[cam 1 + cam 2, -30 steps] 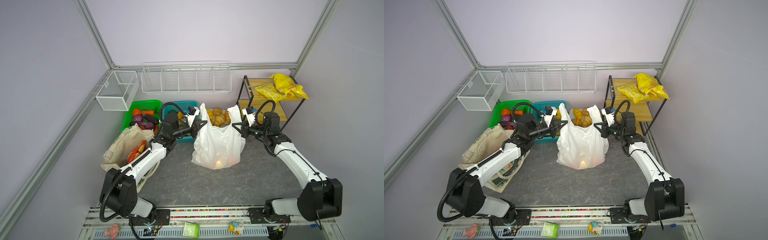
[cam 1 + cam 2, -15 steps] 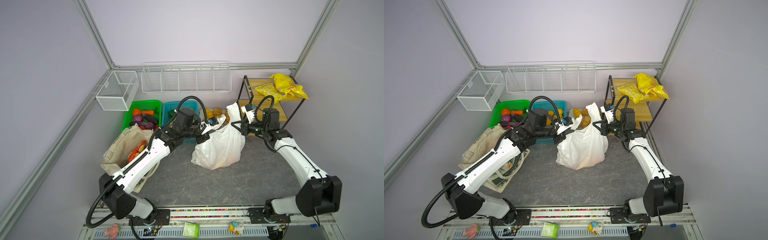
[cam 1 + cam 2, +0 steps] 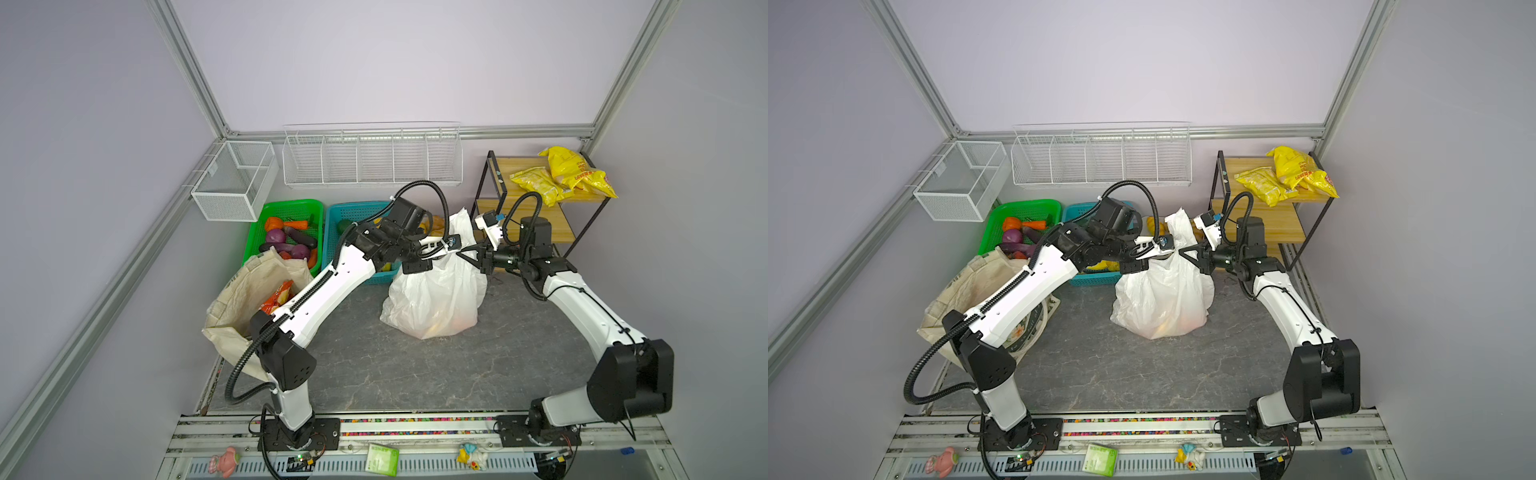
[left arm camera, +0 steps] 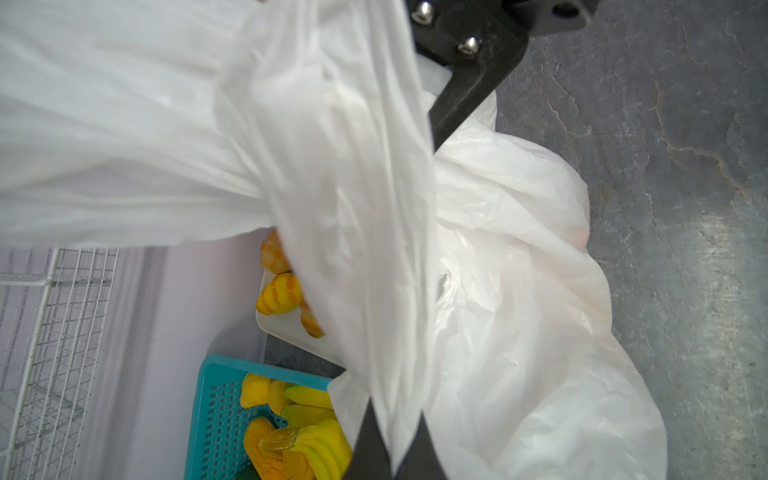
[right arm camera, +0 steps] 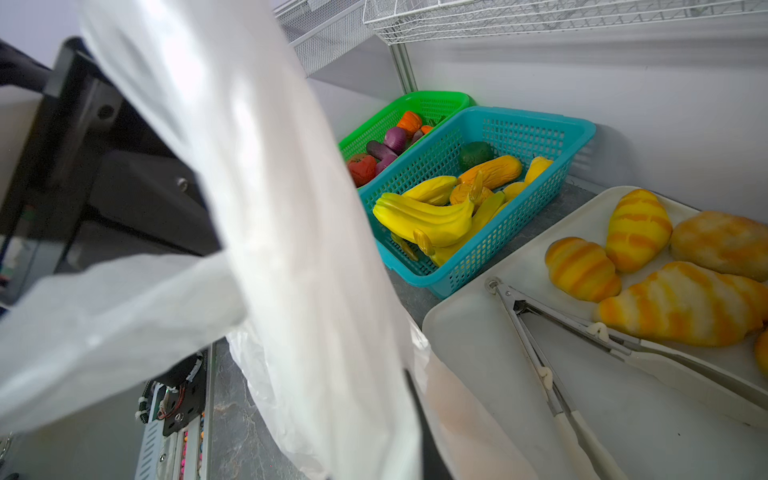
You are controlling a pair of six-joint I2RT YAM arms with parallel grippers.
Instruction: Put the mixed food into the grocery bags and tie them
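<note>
Carrier bag [image 3: 432, 299] in every view, tongs [image 5: 543, 374] only right wrist, tote [image 3: 245, 291] overhead

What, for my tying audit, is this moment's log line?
step: tying; left gripper: jaws shut on plastic bag; right gripper: jaws shut on plastic bag; handles: crossed

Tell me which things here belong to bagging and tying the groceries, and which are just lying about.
In the job: white plastic bag, pinched by the left gripper and the right gripper; canvas tote holding a red snack packet.
Lying about: green basket, teal basket, croissant tray, tongs, yellow snack packets, wire racks.
</note>
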